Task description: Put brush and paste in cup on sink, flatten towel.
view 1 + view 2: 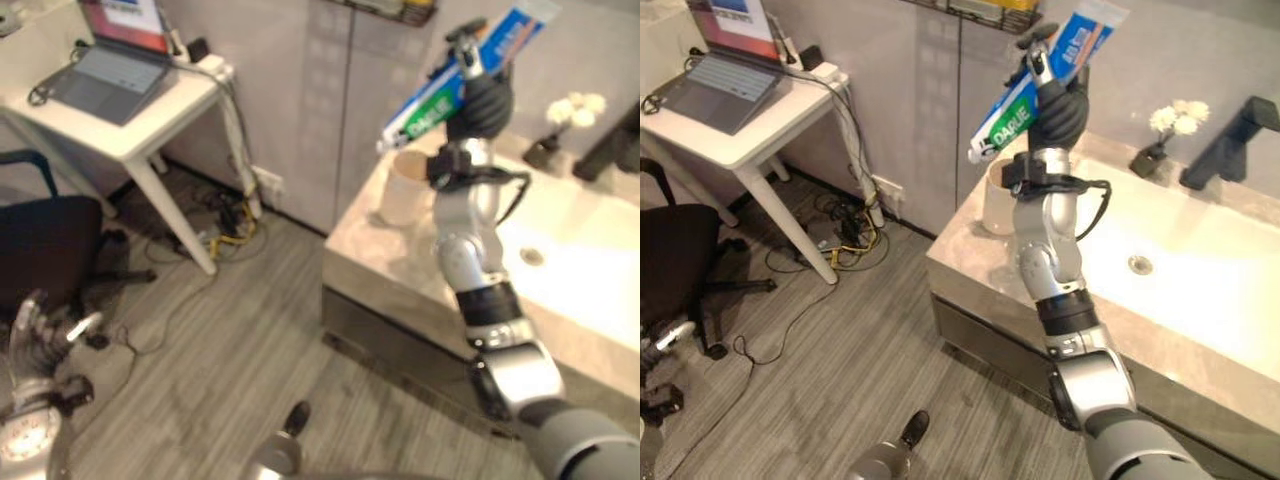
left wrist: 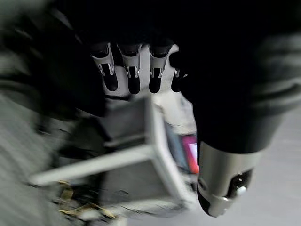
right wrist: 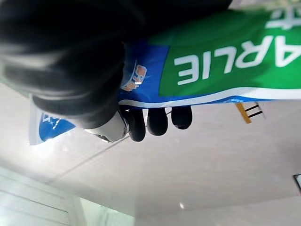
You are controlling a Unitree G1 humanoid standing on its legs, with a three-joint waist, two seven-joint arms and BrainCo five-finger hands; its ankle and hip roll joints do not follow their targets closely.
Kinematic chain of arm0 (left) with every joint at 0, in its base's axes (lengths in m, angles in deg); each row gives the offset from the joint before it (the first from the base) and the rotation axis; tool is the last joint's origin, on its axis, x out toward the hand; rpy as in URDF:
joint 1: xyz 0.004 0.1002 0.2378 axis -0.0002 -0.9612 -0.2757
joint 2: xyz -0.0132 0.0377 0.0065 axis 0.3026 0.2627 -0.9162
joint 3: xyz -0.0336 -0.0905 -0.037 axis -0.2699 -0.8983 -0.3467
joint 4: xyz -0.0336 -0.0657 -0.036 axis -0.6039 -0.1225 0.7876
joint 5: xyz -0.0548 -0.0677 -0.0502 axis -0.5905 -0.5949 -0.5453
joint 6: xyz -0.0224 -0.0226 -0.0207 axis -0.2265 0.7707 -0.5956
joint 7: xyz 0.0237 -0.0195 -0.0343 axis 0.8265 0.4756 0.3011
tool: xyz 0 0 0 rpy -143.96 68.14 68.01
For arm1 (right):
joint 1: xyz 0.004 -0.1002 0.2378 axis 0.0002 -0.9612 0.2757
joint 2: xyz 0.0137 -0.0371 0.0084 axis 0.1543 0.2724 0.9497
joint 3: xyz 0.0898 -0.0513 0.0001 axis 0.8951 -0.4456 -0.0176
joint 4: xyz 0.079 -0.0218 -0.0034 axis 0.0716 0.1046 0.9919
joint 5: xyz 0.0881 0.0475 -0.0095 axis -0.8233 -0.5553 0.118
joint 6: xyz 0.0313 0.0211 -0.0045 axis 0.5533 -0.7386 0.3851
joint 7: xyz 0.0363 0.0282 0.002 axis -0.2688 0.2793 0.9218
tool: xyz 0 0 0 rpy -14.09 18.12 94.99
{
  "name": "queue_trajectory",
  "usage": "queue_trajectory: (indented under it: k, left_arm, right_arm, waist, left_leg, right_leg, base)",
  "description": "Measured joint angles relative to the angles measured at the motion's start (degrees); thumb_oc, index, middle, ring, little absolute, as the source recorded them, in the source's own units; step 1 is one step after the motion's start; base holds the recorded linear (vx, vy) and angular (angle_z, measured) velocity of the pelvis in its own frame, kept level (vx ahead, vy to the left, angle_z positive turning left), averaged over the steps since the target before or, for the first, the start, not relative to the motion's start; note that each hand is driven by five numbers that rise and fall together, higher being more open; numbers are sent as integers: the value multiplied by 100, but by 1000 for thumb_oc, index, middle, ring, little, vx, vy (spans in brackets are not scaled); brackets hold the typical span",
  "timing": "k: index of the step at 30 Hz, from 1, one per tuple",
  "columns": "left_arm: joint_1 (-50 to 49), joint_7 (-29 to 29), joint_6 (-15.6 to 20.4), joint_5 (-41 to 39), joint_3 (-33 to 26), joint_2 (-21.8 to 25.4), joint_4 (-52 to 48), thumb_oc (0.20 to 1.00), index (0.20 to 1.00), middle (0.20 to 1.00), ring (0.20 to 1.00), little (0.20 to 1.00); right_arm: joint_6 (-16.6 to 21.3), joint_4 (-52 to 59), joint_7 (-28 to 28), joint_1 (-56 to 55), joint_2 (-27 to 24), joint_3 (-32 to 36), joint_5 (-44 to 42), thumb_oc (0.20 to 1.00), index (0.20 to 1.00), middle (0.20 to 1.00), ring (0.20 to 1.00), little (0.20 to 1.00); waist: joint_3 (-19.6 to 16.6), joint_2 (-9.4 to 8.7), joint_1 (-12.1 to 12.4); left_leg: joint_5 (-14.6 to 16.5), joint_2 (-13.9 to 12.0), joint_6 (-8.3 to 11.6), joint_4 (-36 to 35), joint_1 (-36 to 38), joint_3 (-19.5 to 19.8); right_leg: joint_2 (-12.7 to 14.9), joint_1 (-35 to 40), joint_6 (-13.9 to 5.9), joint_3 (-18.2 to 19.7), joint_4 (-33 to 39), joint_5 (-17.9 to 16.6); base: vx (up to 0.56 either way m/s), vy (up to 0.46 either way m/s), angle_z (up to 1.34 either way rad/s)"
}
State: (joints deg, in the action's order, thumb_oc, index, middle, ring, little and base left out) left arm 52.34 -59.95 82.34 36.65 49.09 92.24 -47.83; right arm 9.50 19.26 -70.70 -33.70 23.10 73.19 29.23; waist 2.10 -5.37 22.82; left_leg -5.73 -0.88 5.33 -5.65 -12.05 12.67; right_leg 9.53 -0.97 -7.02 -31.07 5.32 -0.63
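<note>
The right hand (image 1: 1058, 100) is up high over the near corner of the pale marble sink counter (image 1: 970, 262), its dark-tipped fingers curled tight round a long blue-and-green toothpaste tube (image 1: 1025, 95) with white lettering. The tube sits tilted in the grasp, one end pointing down toward the counter and the other raised toward the wall, and the right wrist view shows the fingertips (image 3: 157, 121) wrapped over the tube's edge. Just below the tube's lower end stands a plain cream-white cup (image 1: 997, 205) on the counter corner, partly hidden by the arm. Further along the counter, the white basin (image 1: 1185, 270), a matte black tap (image 1: 1230, 140) and a small dark vase of white flowers (image 1: 1160, 140). The left hand (image 1: 40, 330) is held out level at about table-top height, well apart from the sink, fingers straight and loosely spread, holding nothing as far as this blurred view allows. Off to the left, a white table (image 1: 150, 125) carrying an open grey laptop (image 1: 110, 70), and a black office chair (image 1: 45, 250) beside it.
</note>
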Motion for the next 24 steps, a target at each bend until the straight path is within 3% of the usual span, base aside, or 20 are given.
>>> queue_trajectory:
  k: [15, 24]
  left_arm:
    - [135, 343, -100, -11, 251, -15, -35, 1000, 1000, 1000, 1000, 1000]
    - [121, 374, -103, -13, 370, -54, -64, 1000, 1000, 1000, 1000, 1000]
  right_arm:
    - [-227, 0, -176, 1, -351, -16, 702, 200, 200, 200, 200, 200]
    - [-295, -245, -321, 83, -487, -174, 1054, 200, 200, 200, 200, 200]
  waist:
    - [121, -230, 5]
    - [125, -239, -12]
  left_leg:
    - [-1, 40, -7, 73, -189, -20]
    - [-2, -9, -8, 83, -139, -226]
  right_leg:
    - [37, -175, -61, 55, -1, 3]
    - [34, -242, -30, 291, 1, -79]
  base:
    - [16, 31, 0]
    - [-22, 16, -13]
